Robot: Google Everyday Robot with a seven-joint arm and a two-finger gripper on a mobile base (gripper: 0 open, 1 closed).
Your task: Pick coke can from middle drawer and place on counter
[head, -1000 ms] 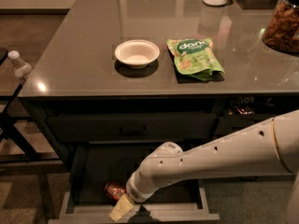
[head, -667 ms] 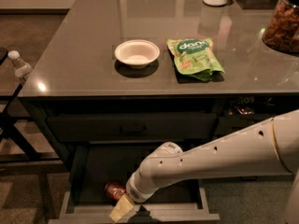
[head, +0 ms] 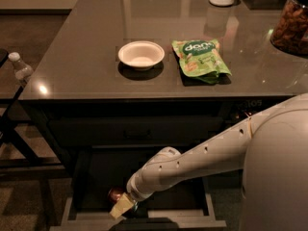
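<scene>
**Operator:** What has changed in the last second?

**Spotter:** Your arm has shifted. Your arm (head: 192, 160) reaches down into the drawer (head: 183, 214) a little lower than it did a second ago. The gripper (head: 122, 207) sits at the drawer's front left, in a slightly different spot. The can (head: 115, 194) has not moved.

**Operator:** What does that mean for the task?

**Spotter:** I judge you are still moving in for the grasp, with the lift not yet begun. The counter (head: 86, 57) above the drawer carries no can.

**Operator:** Where is the can against the gripper?

**Spotter:** It is just behind the gripper, a little toward the drawer's left, touching it or very nearly. Only part of its red side shows. Whether the gripper is spread or clamped on the can, I cannot tell.
</scene>
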